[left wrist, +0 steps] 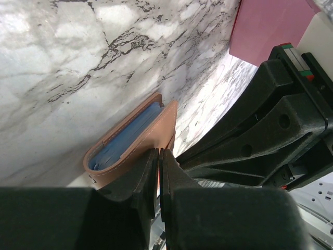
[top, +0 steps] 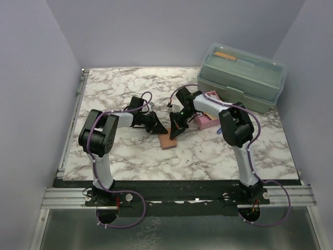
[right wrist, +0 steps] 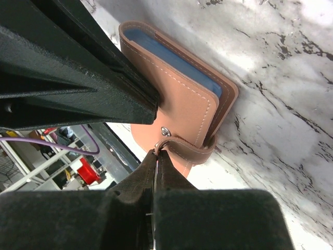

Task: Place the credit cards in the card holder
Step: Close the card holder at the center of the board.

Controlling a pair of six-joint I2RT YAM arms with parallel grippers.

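The reddish-brown card holder (top: pixel 168 140) lies on the marble table between both grippers. In the left wrist view the card holder (left wrist: pixel 136 147) is nearly closed, with a stack of bluish plastic sleeves inside. My left gripper (left wrist: pixel 159 152) is shut, its tips pinching the edge of the holder's cover; in the top view it (top: pixel 157 126) sits at the holder's left. My right gripper (right wrist: pixel 157 151) is shut on the holder's strap (right wrist: pixel 190 152) beside the snap stud; in the top view it (top: pixel 175 132) sits just above the holder. The bluish sleeves show between the covers. Any cards in them are hidden.
A pink tray (top: pixel 206 122) lies right of the right gripper and shows in the left wrist view (left wrist: pixel 270 26). A large grey-green toolbox (top: pixel 242 75) stands at the back right. The right arm's black fingers (left wrist: pixel 260 130) are close beside my left gripper.
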